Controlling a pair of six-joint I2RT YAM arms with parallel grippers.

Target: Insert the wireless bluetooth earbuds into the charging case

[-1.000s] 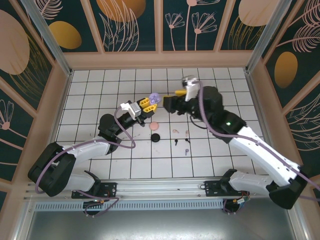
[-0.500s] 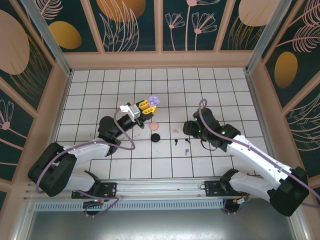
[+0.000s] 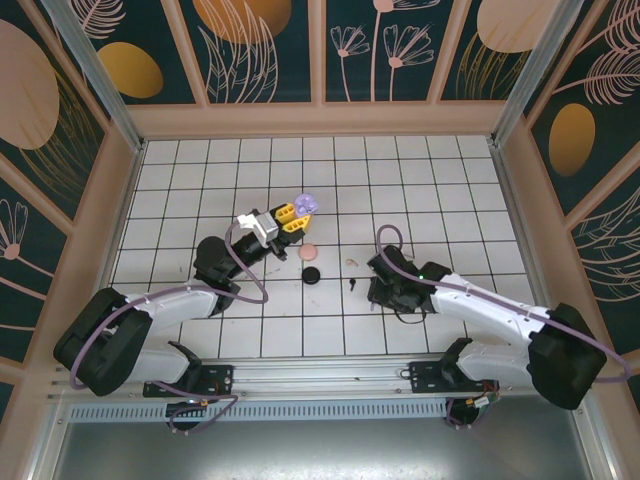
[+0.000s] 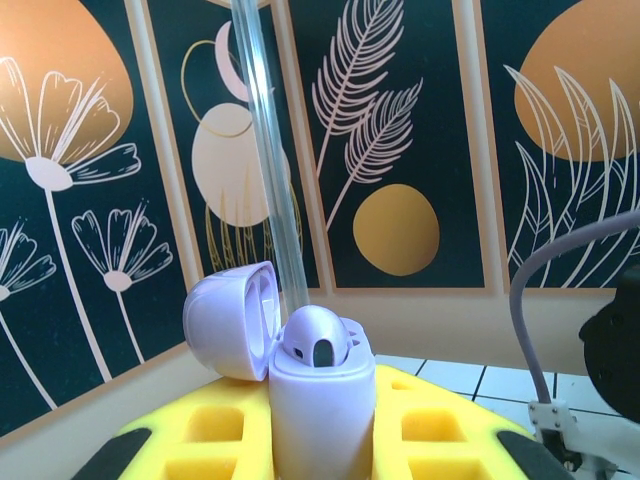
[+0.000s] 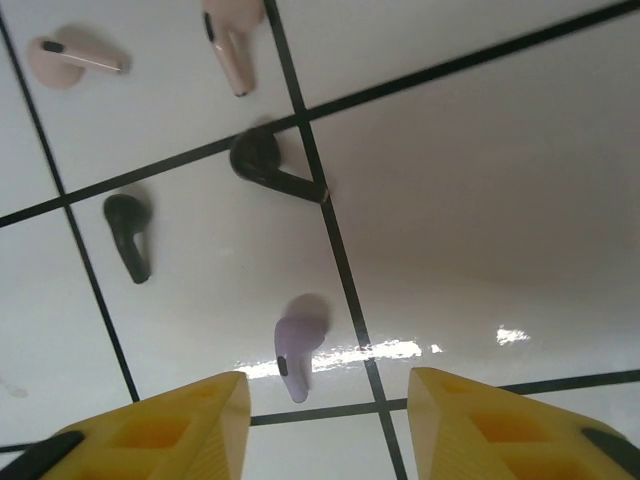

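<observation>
My left gripper [image 3: 290, 216] is shut on the lilac charging case [image 4: 320, 400] and holds it upright above the table. The case's lid [image 4: 230, 320] is swung open, and one lilac earbud [image 4: 318, 342] sits in it. My right gripper [image 5: 325, 425] is low over the tiles and open. A loose lilac earbud [image 5: 297, 355] lies flat just ahead of its yellow fingertips [image 5: 170, 430], nearer the left one. Beyond it lie two black earbuds [image 5: 130, 232] [image 5: 270, 165] and two pale pink earbuds [image 5: 70, 58] [image 5: 232, 30]. From above, the lilac earbud shows at the right gripper's edge.
A round pink case [image 3: 310, 252] and a round black case [image 3: 312, 274] sit on the white tiled table [image 3: 450, 200], left of the earbuds. Patterned walls enclose the table on three sides.
My right arm has swung down from beside the lilac case to the tiles over the loose earbuds, and its jaws have narrowed. The left gripper and its case have stayed put.
</observation>
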